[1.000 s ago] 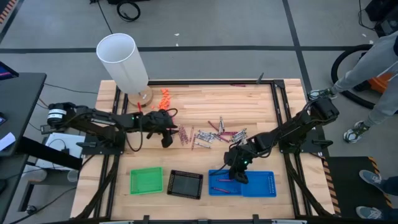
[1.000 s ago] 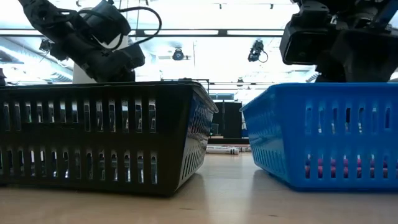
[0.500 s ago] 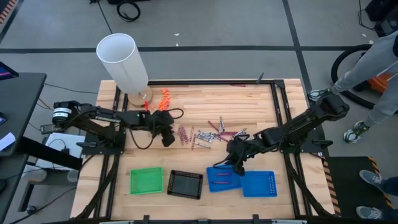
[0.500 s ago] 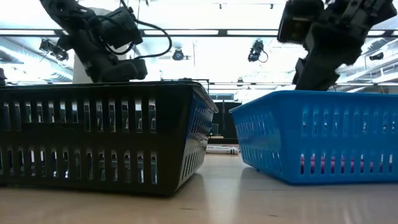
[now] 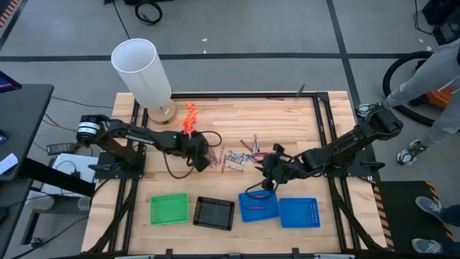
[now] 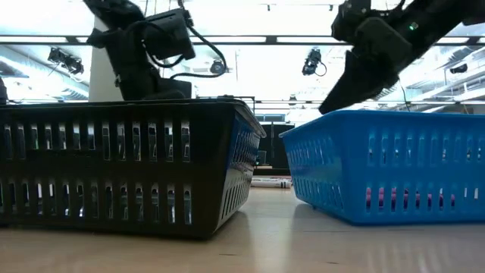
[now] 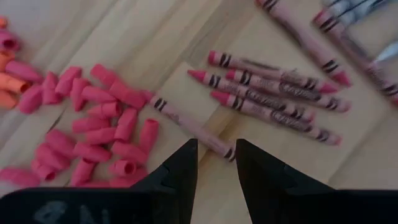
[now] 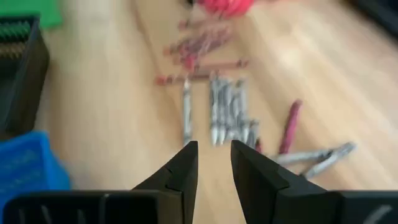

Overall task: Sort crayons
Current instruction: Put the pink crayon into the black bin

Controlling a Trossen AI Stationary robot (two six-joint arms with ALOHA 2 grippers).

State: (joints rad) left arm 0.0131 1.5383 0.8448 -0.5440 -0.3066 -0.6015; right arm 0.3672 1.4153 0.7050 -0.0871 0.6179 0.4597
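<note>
Wooden table holds our thin red, pink and grey crayons mid-board, bare wood around. Our left gripper and right gripper hang beside them, fingers parted, holding nothing.

Both grippers, left and right, hover (fingers parted).

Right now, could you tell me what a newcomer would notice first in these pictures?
Probably the tall white tube at the table's far left corner, then the crayons scattered mid-table between both hands. Four trays line the near edge: green, black and two blue.
</note>
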